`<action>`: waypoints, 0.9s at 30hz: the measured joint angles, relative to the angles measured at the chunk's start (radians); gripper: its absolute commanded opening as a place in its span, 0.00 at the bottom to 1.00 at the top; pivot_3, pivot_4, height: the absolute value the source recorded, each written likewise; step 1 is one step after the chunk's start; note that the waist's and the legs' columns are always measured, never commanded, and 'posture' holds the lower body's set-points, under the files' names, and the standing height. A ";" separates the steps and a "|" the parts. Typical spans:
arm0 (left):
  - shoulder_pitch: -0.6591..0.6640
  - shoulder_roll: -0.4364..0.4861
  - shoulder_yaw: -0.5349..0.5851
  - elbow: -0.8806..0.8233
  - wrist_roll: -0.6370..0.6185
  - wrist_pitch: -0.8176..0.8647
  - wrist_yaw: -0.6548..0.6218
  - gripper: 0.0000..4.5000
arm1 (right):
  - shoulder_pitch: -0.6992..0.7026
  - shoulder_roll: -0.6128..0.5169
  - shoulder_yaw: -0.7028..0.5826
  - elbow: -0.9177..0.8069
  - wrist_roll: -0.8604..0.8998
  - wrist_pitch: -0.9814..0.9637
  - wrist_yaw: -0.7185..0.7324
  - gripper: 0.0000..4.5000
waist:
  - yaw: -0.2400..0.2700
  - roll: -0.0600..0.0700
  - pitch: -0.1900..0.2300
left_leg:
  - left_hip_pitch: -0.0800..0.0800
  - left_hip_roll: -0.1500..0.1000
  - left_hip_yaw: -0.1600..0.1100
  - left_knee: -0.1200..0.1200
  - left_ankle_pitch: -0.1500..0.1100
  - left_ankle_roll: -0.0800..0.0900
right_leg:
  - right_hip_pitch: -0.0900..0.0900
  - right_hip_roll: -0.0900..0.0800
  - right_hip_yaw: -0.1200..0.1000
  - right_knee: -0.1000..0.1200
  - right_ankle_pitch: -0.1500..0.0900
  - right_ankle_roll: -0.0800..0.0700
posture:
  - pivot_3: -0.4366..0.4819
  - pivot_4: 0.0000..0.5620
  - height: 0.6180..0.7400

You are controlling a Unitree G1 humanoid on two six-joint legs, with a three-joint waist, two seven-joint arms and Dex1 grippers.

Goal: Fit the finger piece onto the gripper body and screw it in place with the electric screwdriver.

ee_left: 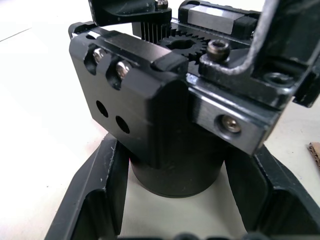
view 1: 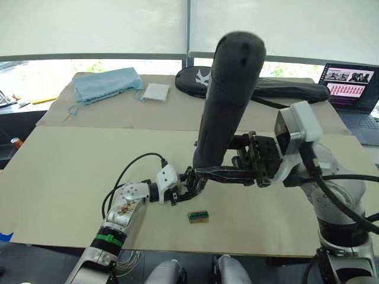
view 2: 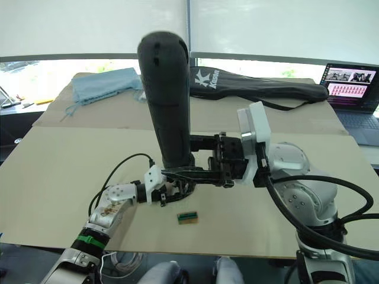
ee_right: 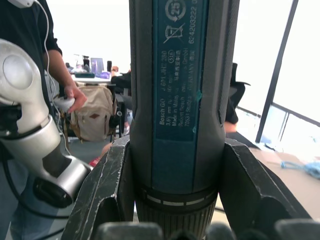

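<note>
Left gripper (view 1: 188,188): low over the table (view 1: 59,177), near its front edge; the two black fingers (ee_left: 95,195) are closed against the sides of the gripper body.
Gripper body (ee_left: 150,115): clamped between those fingers, round base down toward the table top; toothed gear, screw heads and two empty holes visible on its upper faces in the left wrist view.
Small green-brown box (view 1: 198,216): flat on the table at about 5 o'clock from the left gripper, near but apart from it.
Electric screwdriver (view 1: 228,100): held nearly upright, rounded end up and leaning toward 1 o'clock; lower end sits directly above the gripper body. Bit tip hidden, so contact cannot be told.
Right gripper (view 1: 222,173): reaches in from 3 o'clock, fingers (ee_right: 107,185) pinching the screwdriver's lower barrel on both sides.
Finger piece: cannot pick it out separately.
Far table: blue cloth (view 1: 106,83) at 11 o'clock, black bag (view 2: 260,86) at 1 o'clock, laptop (view 1: 352,89) at 2 o'clock.
</note>
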 measured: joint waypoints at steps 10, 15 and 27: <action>0.000 0.002 0.001 0.000 -0.003 0.002 -0.001 0.51 | -0.064 0.078 0.044 0.069 -0.092 -0.006 -0.010 0.43 | -0.001 0.000 0.000 | 0.000 0.000 0.000 0.000 0.000 0.000 | 0.000 0.000 0.000 0.000 0.000 0.000 | 0.48 0.27 1.00; 0.000 0.002 0.001 0.000 -0.003 0.002 0.000 0.51 | -0.068 0.100 0.071 0.101 -0.142 -0.012 0.002 0.43 | -0.002 0.000 0.000 | 0.000 0.000 0.000 0.000 0.000 0.000 | 0.000 0.000 0.000 0.000 0.000 0.000 | 0.48 0.27 1.00; 0.000 0.004 0.001 0.000 -0.003 0.003 0.000 0.51 | -0.068 0.151 0.117 0.146 -0.242 -0.059 0.027 0.43 | -0.004 0.000 0.000 | 0.000 -0.001 0.000 0.000 0.000 0.000 | 0.000 0.001 -0.001 0.001 0.000 0.000 | 0.48 0.27 1.00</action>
